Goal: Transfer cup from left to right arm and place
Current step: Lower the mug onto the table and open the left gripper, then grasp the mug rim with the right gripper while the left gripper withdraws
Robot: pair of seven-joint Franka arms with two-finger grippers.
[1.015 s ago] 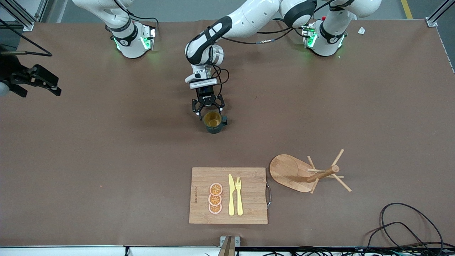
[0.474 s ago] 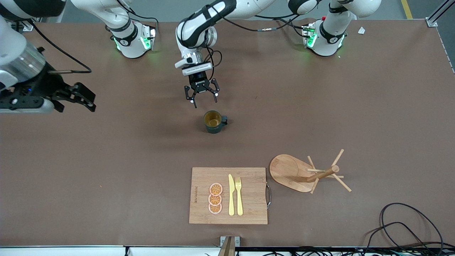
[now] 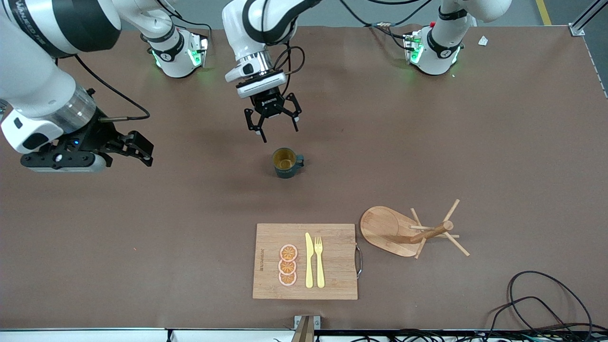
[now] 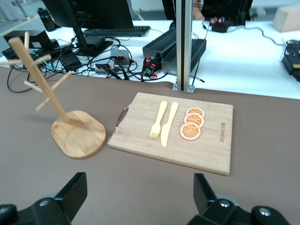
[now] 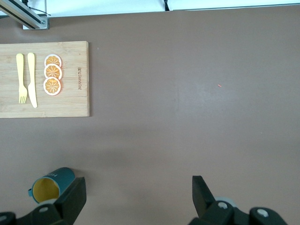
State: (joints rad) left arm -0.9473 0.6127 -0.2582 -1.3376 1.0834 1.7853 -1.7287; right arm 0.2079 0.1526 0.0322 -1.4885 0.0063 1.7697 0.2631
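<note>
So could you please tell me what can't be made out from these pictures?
- Cup: absent from the left wrist view, out of frame; in the right wrist view a finger hides its edge.
- Engraving on the board: too small to read in every view.
- Left gripper and right gripper: both open; in the wrist views the bottom edge cuts off each one's body.
- Cables: cut off by the front view's bottom edge.

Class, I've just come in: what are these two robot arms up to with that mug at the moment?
Neither arm is holding anything. The teal cup stands upright on the table, handle toward the left arm's end. The left gripper hangs open above the table just short of the cup. The right gripper, also open, is over the table toward the right arm's end. Nearer the front camera lie a cutting board and a wooden mug tree.
</note>
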